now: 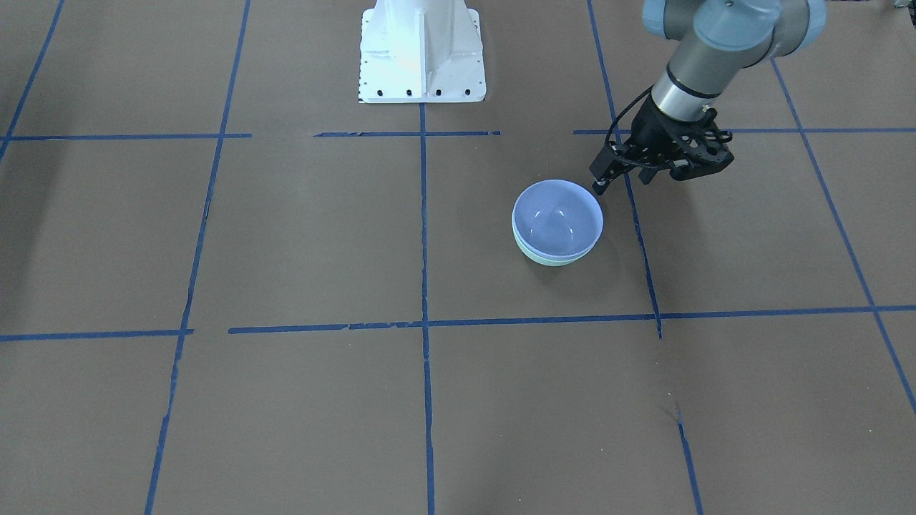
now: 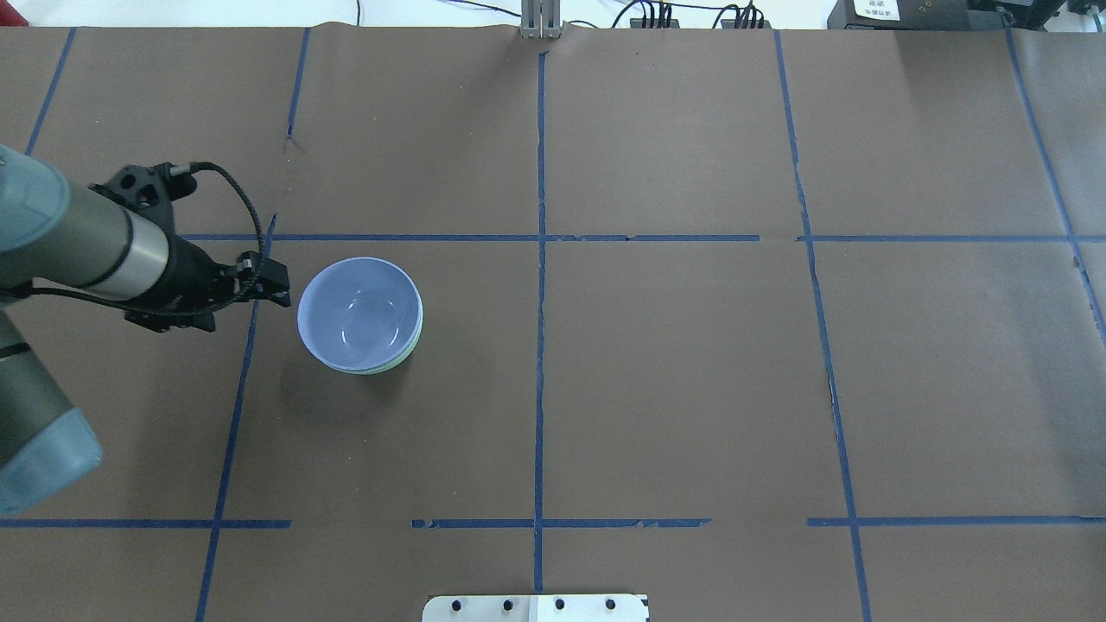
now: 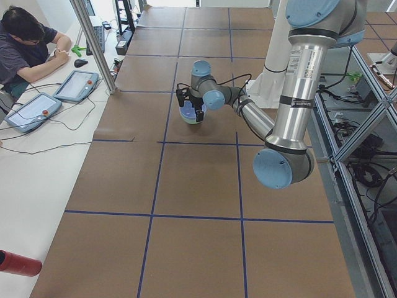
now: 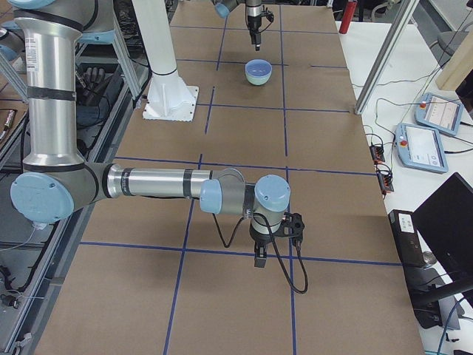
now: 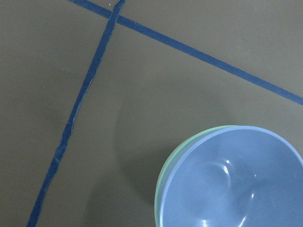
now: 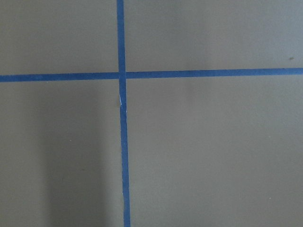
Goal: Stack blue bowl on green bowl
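Note:
The blue bowl (image 1: 558, 218) sits nested inside the green bowl (image 1: 552, 261), whose rim shows only as a thin crescent under it. The stack stands upright on the brown table, in the overhead view as blue bowl (image 2: 359, 313) on green bowl (image 2: 408, 354). My left gripper (image 2: 278, 288) hovers just beside the stack's rim, on the robot's left of it, apart from it, with its jaws open and empty. The left wrist view shows the blue bowl (image 5: 232, 184) in the green bowl (image 5: 163, 176) at the lower right. My right gripper (image 4: 260, 260) shows only in the exterior right view, far from the bowls; it is empty, but I cannot tell whether its jaws are open.
Blue tape lines (image 2: 540, 345) divide the brown table into squares. The white robot base (image 1: 421, 54) stands at the table's edge. An operator (image 3: 28, 46) sits at a side desk with tablets, off the table.

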`<state>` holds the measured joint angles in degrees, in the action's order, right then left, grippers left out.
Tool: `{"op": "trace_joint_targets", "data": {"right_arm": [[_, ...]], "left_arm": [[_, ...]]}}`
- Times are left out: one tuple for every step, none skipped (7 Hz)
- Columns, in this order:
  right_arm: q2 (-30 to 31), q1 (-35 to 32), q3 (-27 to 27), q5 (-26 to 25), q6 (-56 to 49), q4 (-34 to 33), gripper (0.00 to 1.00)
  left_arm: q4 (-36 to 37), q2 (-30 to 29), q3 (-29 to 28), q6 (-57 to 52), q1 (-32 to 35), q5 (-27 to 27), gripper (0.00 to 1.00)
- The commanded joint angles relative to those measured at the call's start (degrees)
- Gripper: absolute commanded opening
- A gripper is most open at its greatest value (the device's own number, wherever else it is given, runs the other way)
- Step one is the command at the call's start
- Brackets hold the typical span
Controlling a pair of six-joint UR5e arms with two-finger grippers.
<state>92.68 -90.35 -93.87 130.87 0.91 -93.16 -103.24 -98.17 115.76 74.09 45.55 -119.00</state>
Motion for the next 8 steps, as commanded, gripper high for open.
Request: {"op": "trace_joint_targets", "data": {"right_arm": [[0.05,0.0,0.0,0.0,0.06,0.0,1.0],[0.05,0.0,0.0,0.0,-0.03,0.0,1.0],[0.05,0.0,0.0,0.0,-0.03,0.0,1.0],[0.05,-0.09,0.0,0.0,-0.03,0.0,1.0],[0.05,0.0,0.0,0.0,0.06,0.0,1.0],[0.05,0.0,0.0,0.0,0.06,0.0,1.0],[0.05,-0.09,0.0,0.0,-0.03,0.0,1.0],[0.05,0.0,0.0,0.0,0.06,0.0,1.0]], "left_arm": [[0.15,8.3,0.61,-24.47,13.79,-7.53,1.0],[0.84,13.91,-0.17,-39.31,20.82,-9.82,1.0],[1.02,17.88,-2.01,-53.2,26.89,-11.41,1.0],[1.37,19.92,-5.94,-65.79,33.05,-11.52,1.0],[3.64,20.03,-10.42,-76.88,38.68,-11.52,1.0],[6.88,19.51,-12.64,-84.64,43.26,-11.52,1.0],[10.13,19.33,-12.57,-86.46,45.13,-11.69,1.0],[11.21,19.24,-12.92,-86.04,46.8,-12.74,1.0]]}}
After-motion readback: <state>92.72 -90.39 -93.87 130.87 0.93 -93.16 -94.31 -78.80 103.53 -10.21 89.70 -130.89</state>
